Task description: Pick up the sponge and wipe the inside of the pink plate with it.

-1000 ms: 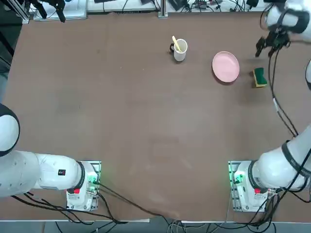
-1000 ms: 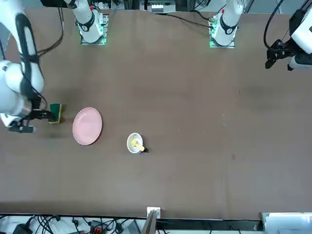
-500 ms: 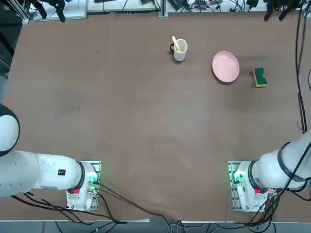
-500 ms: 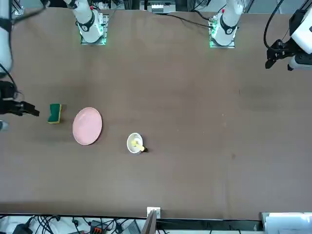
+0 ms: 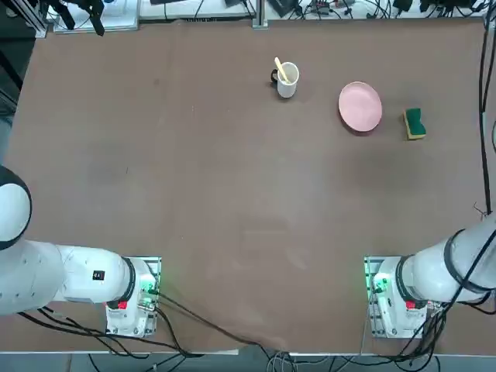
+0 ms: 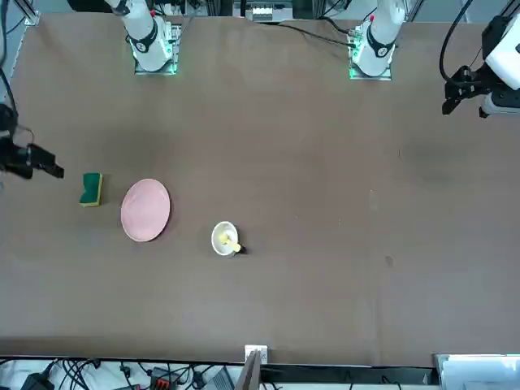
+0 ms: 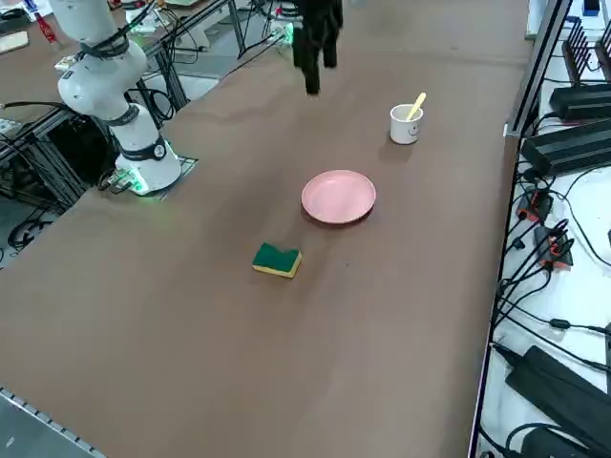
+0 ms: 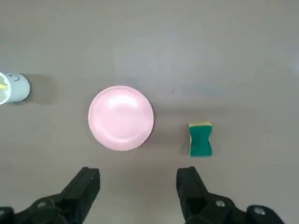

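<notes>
The right tool (image 8: 138,172) stands wide, with its two fingers well apart, and you have it raised above the surface (image 5: 240,194), on the right side of the scene. The sponge (image 5: 415,124) lies in the far right part of the surface, apart from the tool. You can see its dark green face on top and the yellow base under it. Just to the left of the sponge, and not touching it, you find the pink plate (image 5: 360,106), which lies flat with its smooth inside facing up. Further to the left, and a little more far from you, the white mug (image 5: 287,80) is standing upright, and a yellow utensil (image 5: 280,69) leans in it. The dark handle of this mug points to the left.
</notes>
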Tool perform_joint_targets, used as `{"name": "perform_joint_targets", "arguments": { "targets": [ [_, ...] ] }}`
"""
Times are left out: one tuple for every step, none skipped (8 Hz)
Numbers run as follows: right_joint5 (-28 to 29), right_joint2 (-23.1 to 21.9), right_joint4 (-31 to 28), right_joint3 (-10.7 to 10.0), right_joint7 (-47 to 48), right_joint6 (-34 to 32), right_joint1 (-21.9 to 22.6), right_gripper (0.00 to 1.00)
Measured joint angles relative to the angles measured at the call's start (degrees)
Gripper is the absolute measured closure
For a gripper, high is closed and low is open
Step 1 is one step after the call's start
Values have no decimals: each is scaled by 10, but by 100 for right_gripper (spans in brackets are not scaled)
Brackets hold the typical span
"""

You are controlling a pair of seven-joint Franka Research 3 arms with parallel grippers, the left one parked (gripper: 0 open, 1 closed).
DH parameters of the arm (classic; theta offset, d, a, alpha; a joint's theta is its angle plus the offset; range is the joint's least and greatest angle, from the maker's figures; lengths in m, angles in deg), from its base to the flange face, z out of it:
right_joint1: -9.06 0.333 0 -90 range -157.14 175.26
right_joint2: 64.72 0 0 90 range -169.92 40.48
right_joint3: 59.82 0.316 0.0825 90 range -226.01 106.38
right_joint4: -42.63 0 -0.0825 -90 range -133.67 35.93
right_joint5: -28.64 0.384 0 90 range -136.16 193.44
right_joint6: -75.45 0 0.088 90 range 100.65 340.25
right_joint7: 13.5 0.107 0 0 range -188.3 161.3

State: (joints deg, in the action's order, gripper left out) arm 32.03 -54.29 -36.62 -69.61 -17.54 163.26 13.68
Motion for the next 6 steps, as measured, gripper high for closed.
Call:
{"name": "perform_joint_targets", "arguments": {
  "targets": [
    [-8, -25, 0, 0, 8, -32, 2, 0],
    [-18, -49, -6, 5, 13, -53, 1, 0],
    [-26, -77, -27, 20, 20, -60, 0, 0],
    [-31, -108, -58, 35, 29, -60, -1, 0],
    [-32, -136, -90, 48, 35, -57, -3, 0],
    [-32, -156, -114, 59, 38, -51, -6, 0]
  ]
}}
